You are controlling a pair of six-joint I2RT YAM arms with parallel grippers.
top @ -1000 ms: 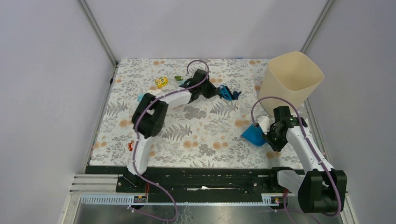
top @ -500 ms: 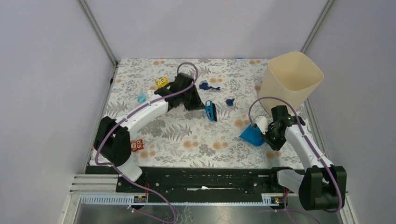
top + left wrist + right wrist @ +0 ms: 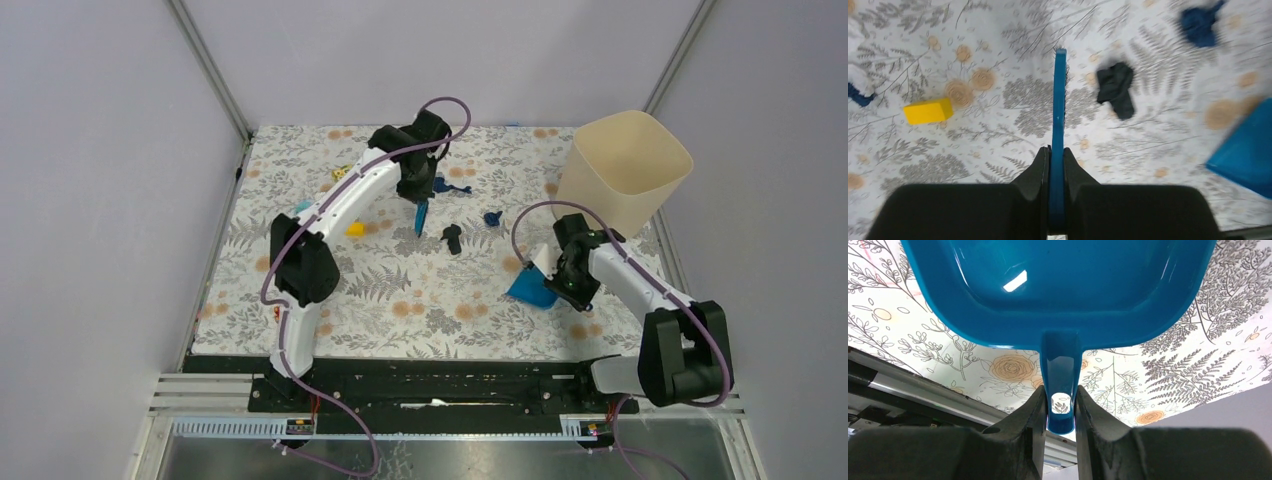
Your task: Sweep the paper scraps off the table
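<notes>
where they lie, the paper scraps look dark, crumpled.

The left gripper has its two black fingers pressed tight against a thin blue plastic brush, seen edge-on and reaching away over the table with its white cloth of grey ferns and orange flowers. Right of the brush tip lies a black crumpled paper scrap; a navy paper scrap sits farther right, blurred. A yellow rectangular block lies to the left. A blue plastic dustpan shows one corner at the right edge.
</notes>
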